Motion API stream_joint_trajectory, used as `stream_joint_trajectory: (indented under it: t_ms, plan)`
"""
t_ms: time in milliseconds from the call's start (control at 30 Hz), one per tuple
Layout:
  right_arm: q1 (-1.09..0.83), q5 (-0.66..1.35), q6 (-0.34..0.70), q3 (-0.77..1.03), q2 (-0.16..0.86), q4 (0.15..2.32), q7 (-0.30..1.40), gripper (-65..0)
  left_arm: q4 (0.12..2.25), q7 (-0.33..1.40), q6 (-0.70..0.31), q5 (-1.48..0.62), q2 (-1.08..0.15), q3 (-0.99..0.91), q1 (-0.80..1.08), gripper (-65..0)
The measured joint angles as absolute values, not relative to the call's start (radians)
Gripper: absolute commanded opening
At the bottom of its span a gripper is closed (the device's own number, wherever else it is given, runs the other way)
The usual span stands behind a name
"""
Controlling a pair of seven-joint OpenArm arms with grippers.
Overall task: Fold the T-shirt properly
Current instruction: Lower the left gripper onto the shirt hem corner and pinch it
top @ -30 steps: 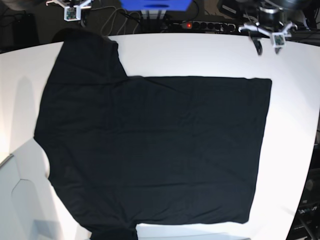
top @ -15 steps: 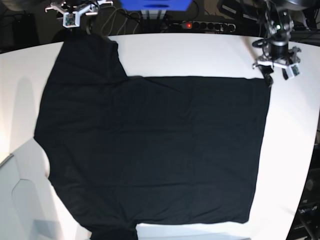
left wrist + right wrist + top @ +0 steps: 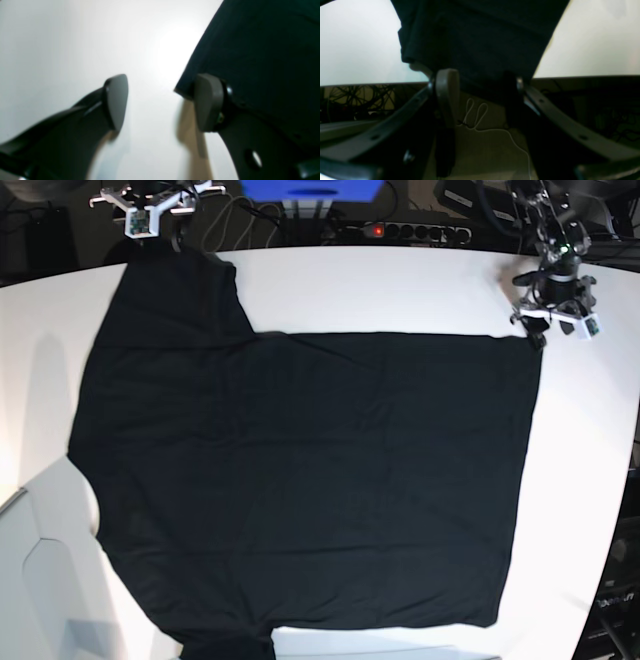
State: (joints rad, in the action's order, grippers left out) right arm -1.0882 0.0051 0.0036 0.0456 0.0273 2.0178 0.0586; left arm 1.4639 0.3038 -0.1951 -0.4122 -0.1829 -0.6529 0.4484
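A: Where does the T-shirt (image 3: 310, 480) lie?

B: Flat on the white surface (image 3: 400, 290), plain side up. The left claw (image 3: 160, 102) stands apart at a hem corner; the right claw (image 3: 480, 97) stands apart astride the sleeve edge.

A: The risk?

B: Either claw may close on bare surface or, seemingly, a single layer, dragging the cloth askew.
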Motion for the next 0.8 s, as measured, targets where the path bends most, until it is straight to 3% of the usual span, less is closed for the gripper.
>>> stream_joint_trajectory:
  t_ms: [433, 667, 800]
  plan:
    - [-1.062, 0.005, 0.004, 0.046, 0.027, 2.018, 0.117, -35.8, 1.464, 0.295, -0.196, -0.331, -0.182, -0.612, 0.432, -25.3]
    - [-1.062, 0.005, 0.004, 0.046, 0.027, 2.018, 0.116, -35.8, 1.464, 0.292, -0.195, -0.322, -0.180, -0.612, 0.432, -41.3]
    - [-1.062, 0.005, 0.004, 0.046, 0.027, 2.018, 0.116, -35.8, 1.462, 0.302, -0.195, -0.322, -0.180, -0.612, 0.421, -41.4]
